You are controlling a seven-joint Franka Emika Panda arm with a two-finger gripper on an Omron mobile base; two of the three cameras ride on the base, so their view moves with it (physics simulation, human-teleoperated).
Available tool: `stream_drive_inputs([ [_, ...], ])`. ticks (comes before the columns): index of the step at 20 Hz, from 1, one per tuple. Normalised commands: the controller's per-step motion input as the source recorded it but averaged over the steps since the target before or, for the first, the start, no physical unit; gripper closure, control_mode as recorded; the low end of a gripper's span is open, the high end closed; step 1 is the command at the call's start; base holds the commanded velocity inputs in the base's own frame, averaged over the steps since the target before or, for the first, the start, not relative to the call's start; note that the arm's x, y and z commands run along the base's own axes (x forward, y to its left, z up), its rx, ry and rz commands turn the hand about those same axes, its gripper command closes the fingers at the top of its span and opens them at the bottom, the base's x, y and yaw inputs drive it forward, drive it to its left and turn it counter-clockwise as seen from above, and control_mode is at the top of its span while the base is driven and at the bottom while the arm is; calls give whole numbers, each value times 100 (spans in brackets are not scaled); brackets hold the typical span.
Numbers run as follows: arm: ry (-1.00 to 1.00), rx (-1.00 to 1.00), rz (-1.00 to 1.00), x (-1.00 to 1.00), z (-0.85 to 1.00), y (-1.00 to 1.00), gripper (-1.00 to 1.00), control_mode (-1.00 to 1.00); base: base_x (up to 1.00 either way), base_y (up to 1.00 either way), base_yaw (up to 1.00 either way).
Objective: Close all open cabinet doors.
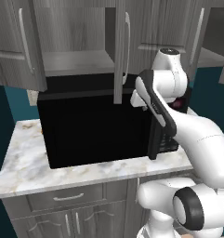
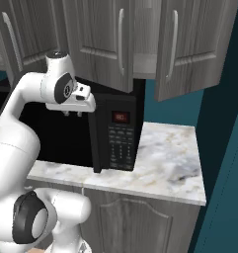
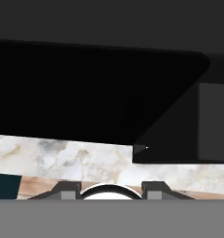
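Grey wood-grain cabinet doors with silver bar handles hang above the microwave. In the left base view the left door [image 1: 16, 46] stands swung out, a middle door [image 1: 119, 51] stands edge-on toward me, and a right door [image 1: 197, 37] is ajar. An open shelf [image 1: 76, 61] shows between the left and middle doors. In the right base view a middle door [image 2: 103, 44] and a right door [image 2: 194, 44] both stand out from the cabinet. My gripper [image 2: 72, 114] points down in front of the microwave's upper part, below and left of the middle door's lower edge. Its fingers are apart with nothing between them, touching no door.
The black microwave [image 1: 90, 125] sits on the marble counter [image 1: 25, 158], its keypad [image 2: 120, 143] on the right. In the hand view the microwave [image 3: 85, 93] lies close below, with the counter [image 3: 62, 158] beyond it. Grey drawer fronts [image 1: 67, 197] lie under the counter. A teal wall [image 2: 224, 123] stands at the right.
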Motion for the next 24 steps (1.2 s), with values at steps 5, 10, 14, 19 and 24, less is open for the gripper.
stream_drive_inputs([
  [5,0,0,0,-2,0,0,-100,-100,0,0,0],
  [10,-6,0,0,-10,0,0,-100,-100,0,0,0],
  [14,-12,0,0,-17,0,0,-100,-100,0,0,0],
  [19,-18,0,0,-12,8,0,-100,-100,0,0,0],
  [24,-23,0,0,-7,21,-4,-100,-100,0,0,0],
])
